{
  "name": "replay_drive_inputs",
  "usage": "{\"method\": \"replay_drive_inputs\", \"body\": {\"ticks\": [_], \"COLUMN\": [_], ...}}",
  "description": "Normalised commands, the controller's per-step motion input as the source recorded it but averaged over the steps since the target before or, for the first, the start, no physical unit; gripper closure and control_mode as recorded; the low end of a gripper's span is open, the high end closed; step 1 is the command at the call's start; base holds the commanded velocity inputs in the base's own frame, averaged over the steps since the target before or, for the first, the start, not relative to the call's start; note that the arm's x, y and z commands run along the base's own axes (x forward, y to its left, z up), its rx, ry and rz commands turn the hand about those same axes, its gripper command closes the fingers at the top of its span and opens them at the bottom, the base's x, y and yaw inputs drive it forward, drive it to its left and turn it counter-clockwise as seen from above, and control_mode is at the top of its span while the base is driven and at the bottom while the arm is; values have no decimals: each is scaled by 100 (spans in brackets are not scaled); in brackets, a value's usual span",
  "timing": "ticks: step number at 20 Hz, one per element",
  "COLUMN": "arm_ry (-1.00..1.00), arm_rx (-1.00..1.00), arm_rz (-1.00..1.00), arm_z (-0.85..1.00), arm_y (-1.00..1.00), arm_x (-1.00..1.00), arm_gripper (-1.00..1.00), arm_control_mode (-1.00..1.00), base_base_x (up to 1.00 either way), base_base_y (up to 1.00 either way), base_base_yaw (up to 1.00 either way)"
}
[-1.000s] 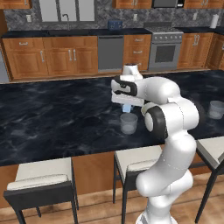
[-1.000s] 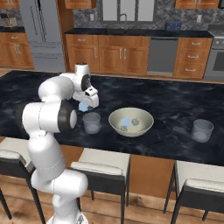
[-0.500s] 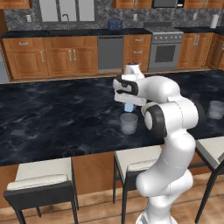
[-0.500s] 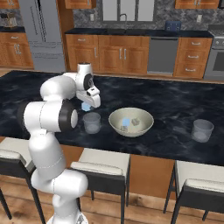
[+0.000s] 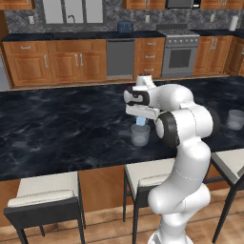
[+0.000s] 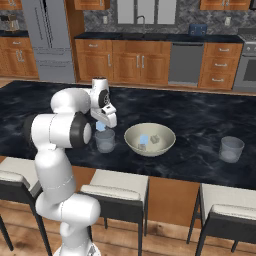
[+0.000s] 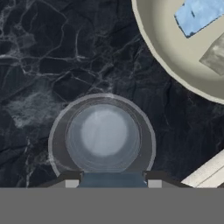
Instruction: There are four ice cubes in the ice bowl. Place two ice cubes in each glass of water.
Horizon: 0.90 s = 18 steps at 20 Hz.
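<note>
My gripper (image 5: 140, 117) (image 6: 102, 122) (image 7: 113, 183) is shut on a small pale blue ice cube (image 5: 140, 122) (image 6: 100, 127) (image 7: 113, 177) and hangs just above the near glass of water (image 5: 140, 136) (image 6: 105, 141) (image 7: 103, 135). In the hand view the glass mouth lies almost straight below the fingertips. The cream ice bowl (image 6: 132, 139) (image 7: 162, 57) stands right of that glass and holds a blue ice cube (image 6: 144, 138) (image 7: 199, 15) and two greyer ones (image 6: 155, 140) (image 7: 216, 54). The second glass of water (image 5: 235, 119) (image 6: 231, 149) stands far to the right on the counter.
All of this sits on a dark marble island counter (image 5: 57, 128) (image 6: 200, 115). Stools (image 5: 45, 195) (image 6: 115, 187) line its near edge. Wooden cabinets, a dishwasher and a stove run along the far wall.
The gripper with its ice cube has eased slightly down and nearer to the glass below it. Bowl and glasses have not moved.
</note>
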Motion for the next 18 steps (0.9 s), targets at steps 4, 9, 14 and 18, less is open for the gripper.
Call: {"method": "replay_drive_inputs", "body": {"ticks": [4, 9, 14, 18], "arm_ry": [3, 2, 3, 2], "arm_rx": [0, 0, 0, 0], "arm_rz": [-1, 0, 0, 0], "arm_z": [-17, -10, -16, -18], "arm_y": [-1, -6, -5, -2], "arm_x": [10, 10, 5, 10], "arm_gripper": [100, 100, 100, 100], "arm_control_mode": [-100, -100, -100, -100], "base_base_x": [0, 0, 0, 0], "base_base_y": [0, 0, 0, 0], "base_base_yaw": [0, 0, 0, 0]}}
